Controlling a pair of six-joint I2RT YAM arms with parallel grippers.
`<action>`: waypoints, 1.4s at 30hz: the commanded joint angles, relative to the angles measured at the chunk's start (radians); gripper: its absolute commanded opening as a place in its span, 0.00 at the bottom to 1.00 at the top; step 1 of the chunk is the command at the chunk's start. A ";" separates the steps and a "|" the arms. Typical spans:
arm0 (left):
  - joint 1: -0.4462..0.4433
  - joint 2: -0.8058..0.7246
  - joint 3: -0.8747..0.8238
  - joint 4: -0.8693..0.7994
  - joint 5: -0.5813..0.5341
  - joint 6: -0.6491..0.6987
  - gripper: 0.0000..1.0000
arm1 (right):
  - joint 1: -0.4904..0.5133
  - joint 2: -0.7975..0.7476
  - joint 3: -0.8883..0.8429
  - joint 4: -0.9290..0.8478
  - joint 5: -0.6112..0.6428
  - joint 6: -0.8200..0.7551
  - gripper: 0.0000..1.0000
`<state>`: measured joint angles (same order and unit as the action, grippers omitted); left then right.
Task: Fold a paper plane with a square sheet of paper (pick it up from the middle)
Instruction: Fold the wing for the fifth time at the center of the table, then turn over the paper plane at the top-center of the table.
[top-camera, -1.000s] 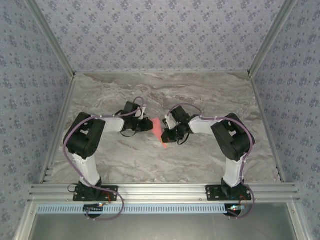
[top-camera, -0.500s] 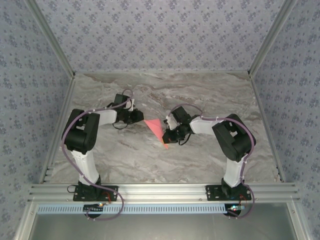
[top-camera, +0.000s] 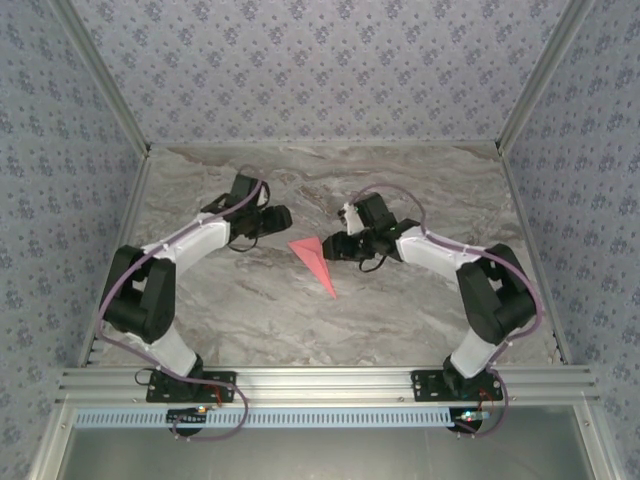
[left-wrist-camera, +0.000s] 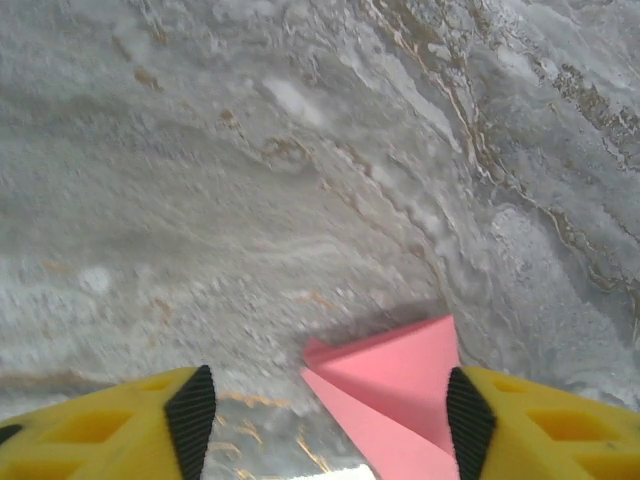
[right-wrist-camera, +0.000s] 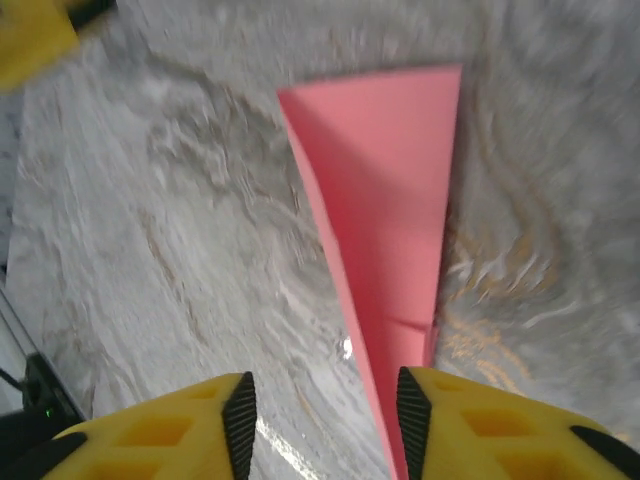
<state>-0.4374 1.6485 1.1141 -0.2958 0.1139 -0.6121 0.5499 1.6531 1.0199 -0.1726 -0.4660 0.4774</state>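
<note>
Top view: one paper plane (top-camera: 316, 262) lies on the desk (top-camera: 400, 320), between the two arms and touching neither. Its wide tail is toward the far side and its sharp tip points at the near edge. That middle spot is within reach of either arm, which is probably why it lies there. Left wrist view: the left fingers (left-wrist-camera: 192, 415) stand well apart, grasping nothing. The plane's tail corner is on the desk below the gap, with a shadow under its edge, so one flap likely sits a little proud. Right wrist view: the right fingers (right-wrist-camera: 240, 420) are also parted and hold nothing. The plane runs away from them lengthwise and its narrow end passes just beside the inner face of one finger; I cannot tell whether they touch. Judgement: both sets of fingers are open so the dart rests free, and the folding looks complete. Count: paper plane, one (the square sheet is this folded piece); arms, two, namely left arm (top-camera: 190, 245) and right arm (top-camera: 440, 255); fingers, two per arm, four in all.
</note>
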 joint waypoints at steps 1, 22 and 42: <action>-0.090 -0.020 0.040 -0.170 -0.159 -0.081 0.75 | -0.049 -0.048 -0.035 0.005 0.119 0.026 0.58; -0.336 0.312 0.354 -0.481 -0.215 -0.370 0.86 | -0.258 -0.060 -0.124 0.007 0.255 0.001 0.80; -0.311 0.181 0.184 -0.332 -0.245 -0.474 0.13 | -0.264 -0.045 -0.106 -0.001 0.210 0.010 0.77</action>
<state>-0.7620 1.8965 1.3132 -0.6613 -0.1028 -1.0946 0.2955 1.6089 0.9001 -0.1532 -0.2367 0.4831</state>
